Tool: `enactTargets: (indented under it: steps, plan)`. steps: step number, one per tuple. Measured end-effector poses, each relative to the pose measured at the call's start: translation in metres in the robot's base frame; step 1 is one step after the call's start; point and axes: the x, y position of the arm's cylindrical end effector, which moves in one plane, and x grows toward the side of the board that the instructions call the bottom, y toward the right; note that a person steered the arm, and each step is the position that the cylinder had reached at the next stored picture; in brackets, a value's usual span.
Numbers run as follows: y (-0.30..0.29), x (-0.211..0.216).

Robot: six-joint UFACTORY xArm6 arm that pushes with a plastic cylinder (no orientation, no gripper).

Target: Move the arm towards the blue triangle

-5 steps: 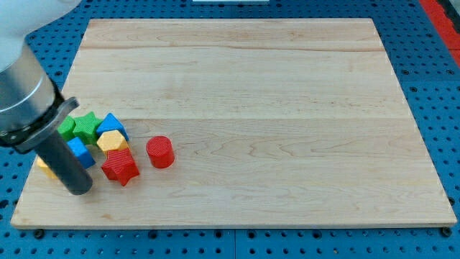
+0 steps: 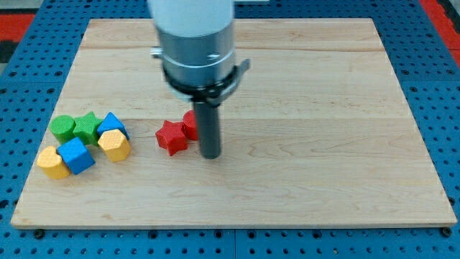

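Observation:
The blue triangle (image 2: pixel 111 123) sits in a cluster at the view's left, touching a green star (image 2: pixel 88 127) and a yellow hexagon (image 2: pixel 114 144). My tip (image 2: pixel 210 155) is near the board's middle, well to the right of the triangle. A red star (image 2: pixel 171 137) lies just left of the rod. A red cylinder (image 2: pixel 190 124) touches the rod's left side and is partly hidden by it.
A green cylinder (image 2: pixel 62 128), a blue cube (image 2: pixel 75 155) and a yellow block (image 2: pixel 52 162) complete the left cluster. The wooden board (image 2: pixel 323 144) lies on a blue pegboard. The arm's body hangs over the top middle.
The arm has moved from the left cluster to the board's middle. The red star and red cylinder now lie further right, beside the rod. The left blocks are uncovered.

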Motion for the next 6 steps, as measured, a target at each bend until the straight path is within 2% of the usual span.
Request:
enactTargets:
  steps: [1,2,3,4,5,6]
  plan:
    - [0.031,-0.052]
    - [0.015,-0.094]
    - [-0.088,-0.096]
    - [-0.152,-0.088]
    - [-0.156,-0.063]
    - [-0.137,-0.036]
